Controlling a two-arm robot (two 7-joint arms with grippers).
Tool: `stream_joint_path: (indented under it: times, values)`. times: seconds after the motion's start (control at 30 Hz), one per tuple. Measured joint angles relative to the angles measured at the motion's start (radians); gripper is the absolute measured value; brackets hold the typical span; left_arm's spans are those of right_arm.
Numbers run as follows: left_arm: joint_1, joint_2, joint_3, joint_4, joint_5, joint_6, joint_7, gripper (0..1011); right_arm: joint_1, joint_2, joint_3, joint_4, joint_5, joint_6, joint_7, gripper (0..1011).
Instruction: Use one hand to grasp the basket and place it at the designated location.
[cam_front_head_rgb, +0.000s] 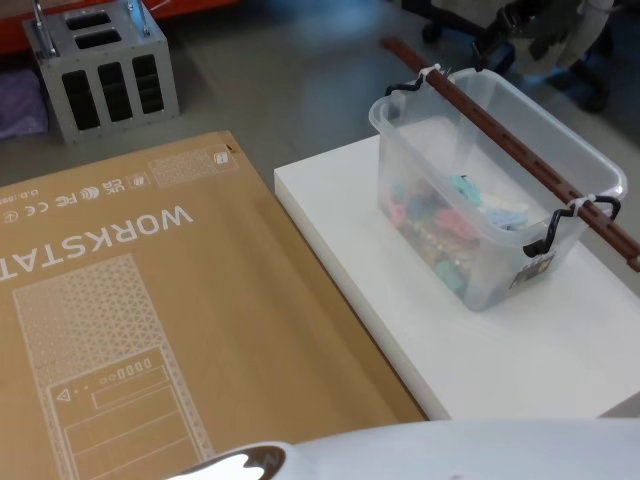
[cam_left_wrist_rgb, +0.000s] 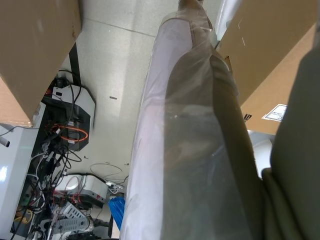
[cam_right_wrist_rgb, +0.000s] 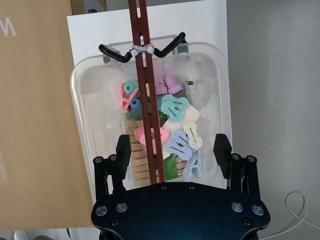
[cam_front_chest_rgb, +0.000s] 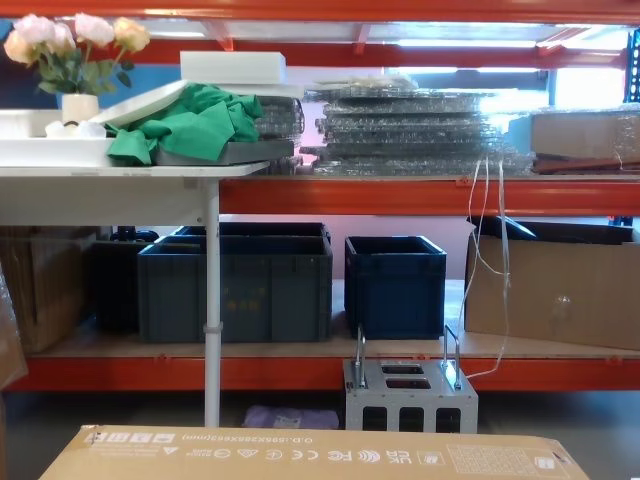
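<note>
Cardboard (cam_front_head_rgb: 150, 330), a big flat box printed with a workstation drawing, takes up the left of the head view, and beside it lies a white platform (cam_front_head_rgb: 480, 350), our tabletop here. On that platform stands the basket (cam_front_head_rgb: 480, 215), near its far right part, upright, with coloured clips heaped inside. Its red-brown handle (cam_front_head_rgb: 520, 150) runs across the rim, held in black wire hooks at each end and tied with white ties.

We judge that we are in the approach step: nothing is gripped yet. In the right wrist view our right end effector (cam_right_wrist_rgb: 173, 150) hangs above the basket with its fingers (cam_right_wrist_rgb: 123, 150) spread wide, one on each side of the handle and clear of it. The left arm seems parked low beside a cardboard box; we cannot tell the state of its end effector.

Next, we judge, the right end effector must come down until the pads straddle the handle, stay centred on it, then close firmly before any lift, so the basket hangs level and does not tip.
</note>
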Motion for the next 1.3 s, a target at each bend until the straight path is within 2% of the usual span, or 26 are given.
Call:
stream_joint_path:
  times: [1.3]
  values:
    - [0.0, 0.0, 0.0, 0.0, 0.0, 0.0, 0.0, 0, 0.0, 0.0, 0.0, 0.0, 0.0, 0.0, 0.0, 1001]
